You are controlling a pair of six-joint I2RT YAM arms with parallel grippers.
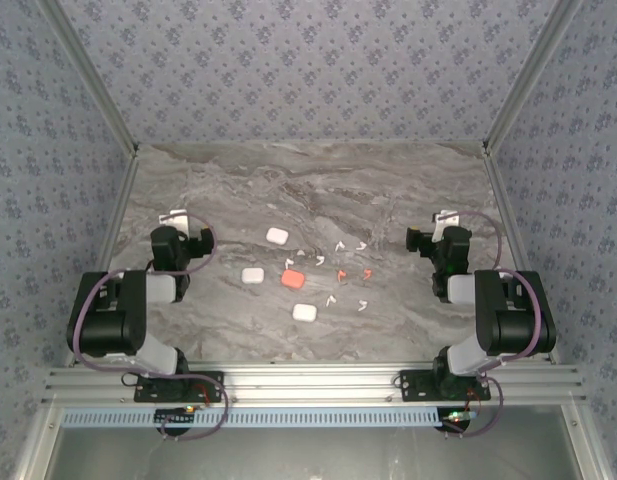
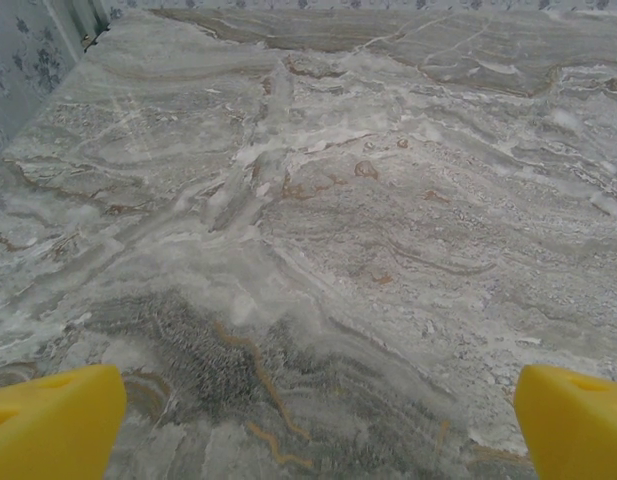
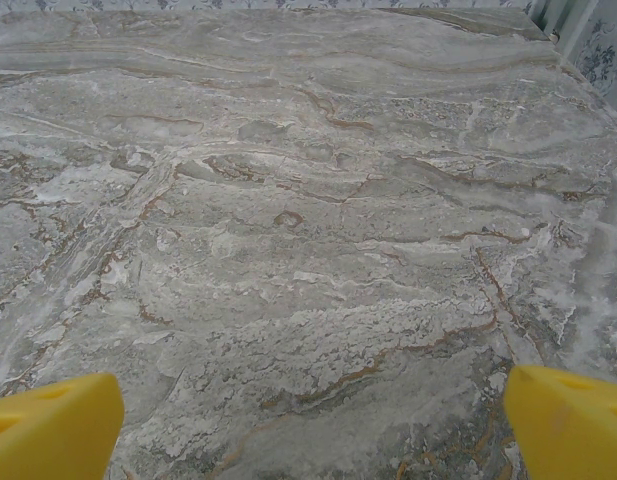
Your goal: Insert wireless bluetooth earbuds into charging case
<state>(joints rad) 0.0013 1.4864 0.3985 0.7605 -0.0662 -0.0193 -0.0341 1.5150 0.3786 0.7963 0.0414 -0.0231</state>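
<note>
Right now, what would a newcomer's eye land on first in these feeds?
The coral case at mid-table, the brightest spot on grey marble, with three white cases around it. Just right of it, tiny earbuds lie scattered, two of them coral. The left arm and right arm flank the lot, jaws wide open.

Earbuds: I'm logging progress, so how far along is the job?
Done: nothing visible; white earbuds and coral earbuds lie loose on the table near the white cases and coral case. In hand: nothing; left gripper and right gripper stand open, empty. Left: every earbud.
</note>
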